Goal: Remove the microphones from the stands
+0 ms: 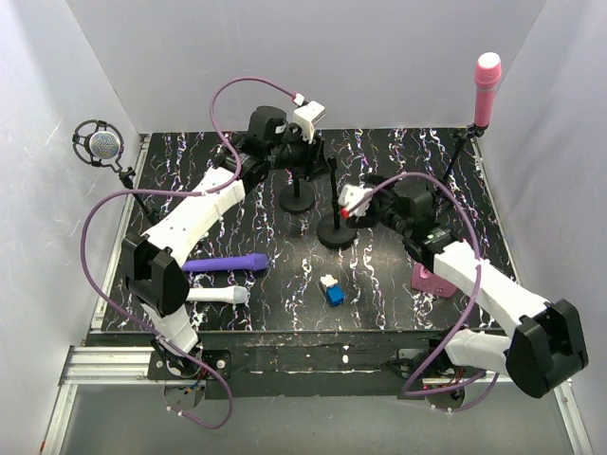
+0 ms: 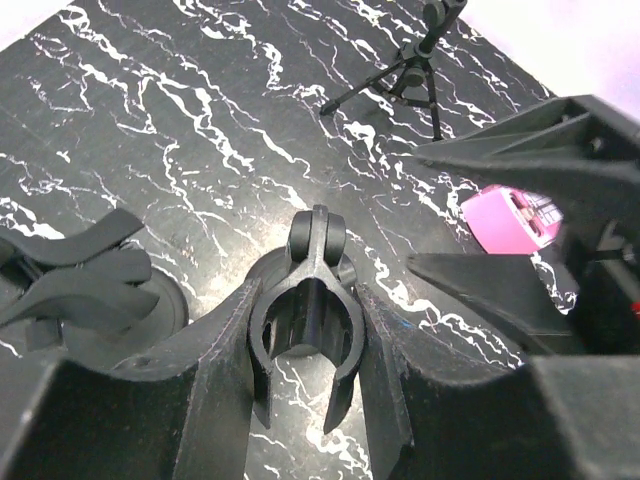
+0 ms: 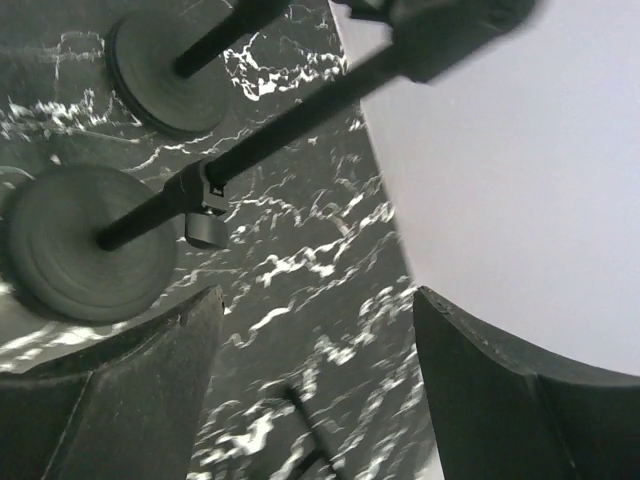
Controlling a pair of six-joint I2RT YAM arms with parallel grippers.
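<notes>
White walls (image 1: 285, 47) close in a black table (image 1: 398, 156) veined with white marbling. From above we see a pink microphone (image 1: 487, 87) upright in its tripod stand (image 1: 462, 152) at the far right corner, and a silver microphone (image 1: 101, 144) in a round shock mount at the far left. A purple microphone (image 1: 226, 263) and a white microphone (image 1: 217, 296) lie flat near the left edge. A small blue and white block (image 1: 332, 291) sits near centre, and a pink box (image 1: 429, 279) lies to the right. Two round-base stands are at centre, the far stand (image 1: 298, 200) and the near stand (image 1: 336, 233). Our left arm stretches far, its left gripper (image 1: 305, 152) at the top of the near stand. Our right arm bends inward, and its right gripper (image 1: 349, 207) is by the near stand.

On the left wrist camera, an empty clip (image 2: 305, 320) sits between our fingers (image 2: 215, 390), which press on its sides. A second empty clip (image 2: 75, 280) lies to the left, with a tripod (image 2: 412, 75) and the pink box beyond.

On the right wrist camera, two round bases (image 3: 85, 245) and their poles cross the marbled top, with white wall to the right. Our right fingers (image 3: 130, 400) are spread wide with nothing between them.
</notes>
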